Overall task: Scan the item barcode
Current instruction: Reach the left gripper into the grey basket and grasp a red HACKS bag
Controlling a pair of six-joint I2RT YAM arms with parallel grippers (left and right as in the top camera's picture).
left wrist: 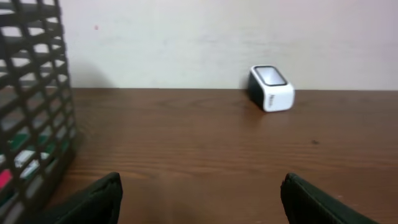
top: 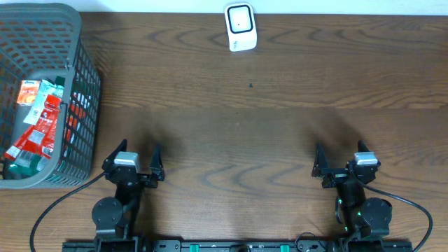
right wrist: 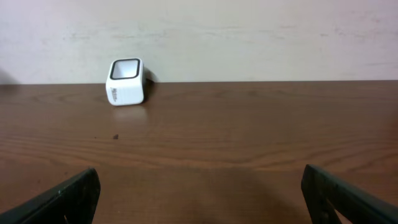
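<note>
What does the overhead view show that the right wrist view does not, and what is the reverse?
Only the overhead view shows the grey basket on the left, with red and green packets inside, and the left gripper, open and empty. The right wrist view shows more of the pale wall behind the table. Both show the white scanner at the far edge of the wooden table, and the right gripper, open and empty.
</note>
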